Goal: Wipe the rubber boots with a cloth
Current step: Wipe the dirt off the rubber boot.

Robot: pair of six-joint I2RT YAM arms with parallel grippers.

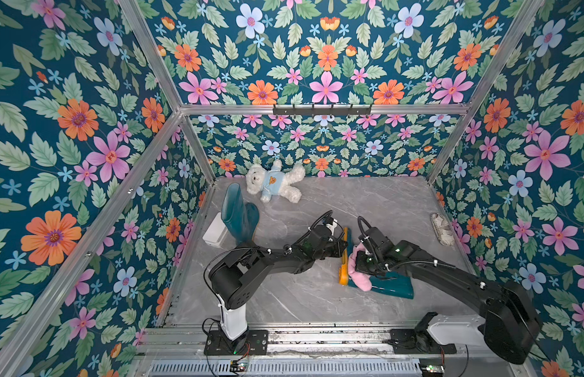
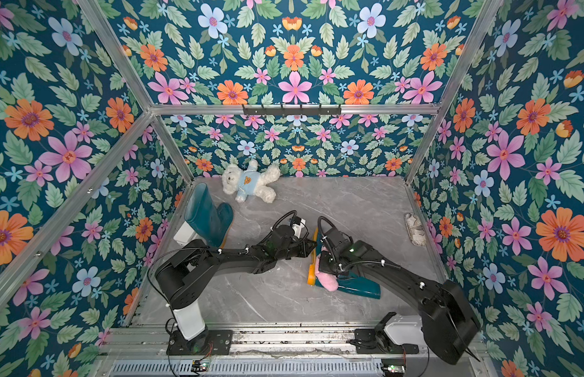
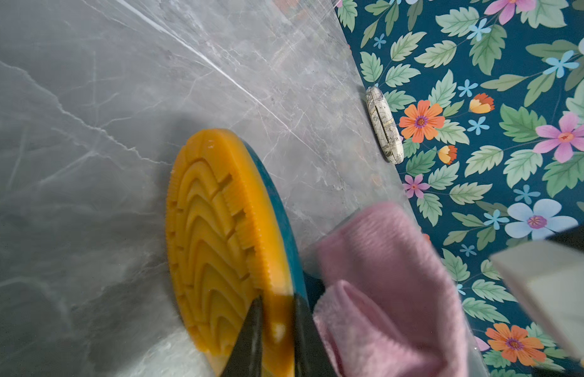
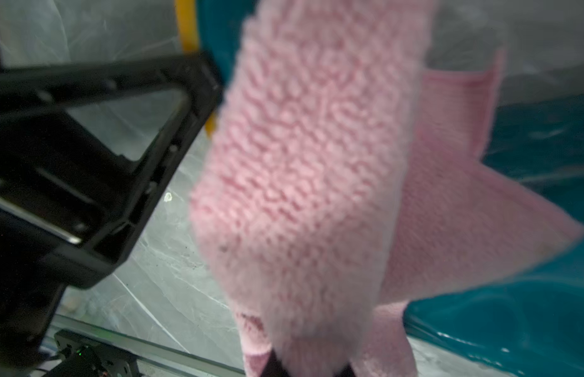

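**Wiping a rubber boot, seen from above and from both wrists.** One of the teal rubber boots, the lying boot [image 1: 395, 288], rests on its side on the grey marble tabletop [image 1: 349, 199], right of centre and toward the near edge. Its orange-yellow sole [image 3: 219, 244] faces left and its shaft points right. The left gripper [image 3: 277, 300] reaches in from the left and pinches the rim of that sole. Its fingers are narrow, one on the ridged tread and one on the teal side. The right gripper [image 4: 310, 365] is clamped on a fluffy pink cloth [image 4: 300, 163]. The cloth hangs from its fingers and lies against the foot of the lying boot, just right of the sole. In both top views the right wrist hides the point of contact.

The other boot, the standing boot [image 1: 238, 215], is upright at the left side, well apart from both grippers. A white box [image 1: 215, 231] sits just beside it at the left wall. A white teddy bear [image 1: 272, 182] in a light blue top lies by the far wall, left of centre. A patterned oblong case [image 1: 442, 228] lies along the right wall. Floral wallpaper [image 1: 88, 130] covers the enclosure, and a black hook rail [image 1: 321, 110] is mounted on the far crossbar
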